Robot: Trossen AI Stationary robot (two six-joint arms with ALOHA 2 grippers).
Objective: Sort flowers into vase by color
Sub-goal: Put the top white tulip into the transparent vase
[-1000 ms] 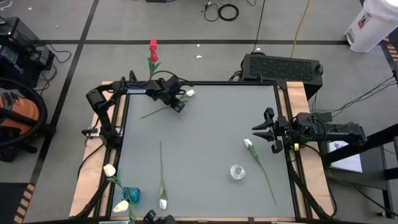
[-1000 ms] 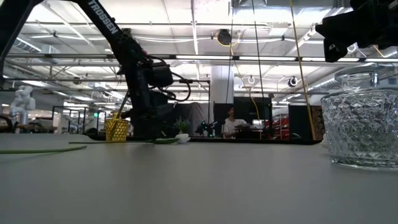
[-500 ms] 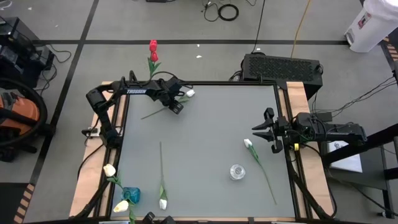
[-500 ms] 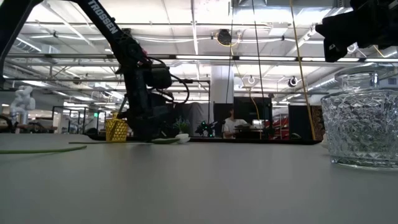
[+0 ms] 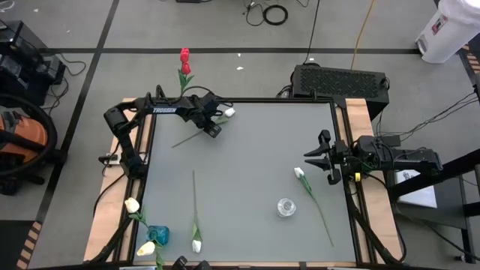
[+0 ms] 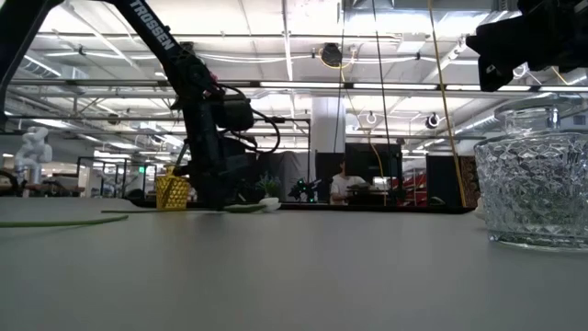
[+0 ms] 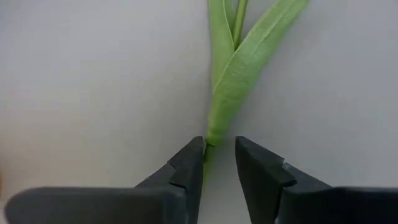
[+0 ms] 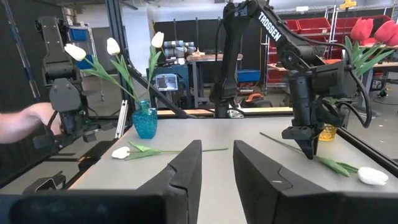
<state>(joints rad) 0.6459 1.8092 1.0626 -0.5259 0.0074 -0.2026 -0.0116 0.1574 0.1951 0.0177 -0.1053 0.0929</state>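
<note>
Left fingers: the left gripper [image 5: 213,130] sits low at the far left of the grey table [image 5: 247,165], its dark fingers [image 7: 186,163] a little apart, straddling the thin green stem of a white-headed artificial tulip [image 5: 196,133]; not yet clamped, as a gap shows on one side in the left wrist view.
Why there: the fingers meet the stem just below the leaf base, seemingly so the bud [image 5: 229,112] hangs free once lifted.
Right fingers: the right gripper [image 5: 328,159] waits at the table's right edge, fingers [image 8: 183,168] apart and holding nothing.
Flower at right: a white tulip with a long green stem [image 5: 313,201] lies just beside the right gripper, within its reach.
Flower at near side: another white tulip [image 5: 195,217] lies flat near the table's near edge.
Clear vase: a cut-glass vase [image 5: 286,207] stands empty at the near right, likely for one colour.
Blue vase: a teal glass vase [image 5: 158,235] at the near left corner holds cream tulips [image 5: 133,205].
Yellow vase: a gold vase [image 6: 171,191] at the far left holds red tulips [image 5: 184,60].
Stage: judged mid-sort, with three flowers left on the table.
</note>
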